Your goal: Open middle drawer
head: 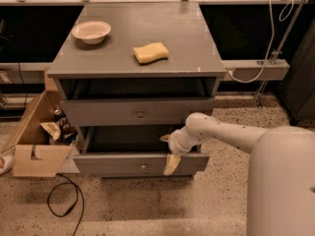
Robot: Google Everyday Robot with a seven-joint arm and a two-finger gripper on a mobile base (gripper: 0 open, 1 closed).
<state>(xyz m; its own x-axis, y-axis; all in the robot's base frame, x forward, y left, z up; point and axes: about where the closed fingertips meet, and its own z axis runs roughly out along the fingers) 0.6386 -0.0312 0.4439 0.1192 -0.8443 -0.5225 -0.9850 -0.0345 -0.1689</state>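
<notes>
The middle drawer (113, 163) is a wide grey drawer with a small round knob (143, 167). It stands pulled out from the grey cabinet (138, 48), and its dark inside shows. My gripper (168, 151) is at the top edge of the drawer's front, right of the knob. It is open. One finger (172, 164) hangs down over the outside of the front, and the other (165, 138) points into the drawer. The grey drawer above (140, 114) is closed. The lowest drawer is hidden under the open one.
A white bowl (91, 31) and a yellow sponge (150, 52) lie on the cabinet top. An open cardboard box (37, 141) with clutter stands at the left, touching the cabinet. A black cable (64, 200) loops on the speckled floor. My white arm and base (275, 181) fill the right.
</notes>
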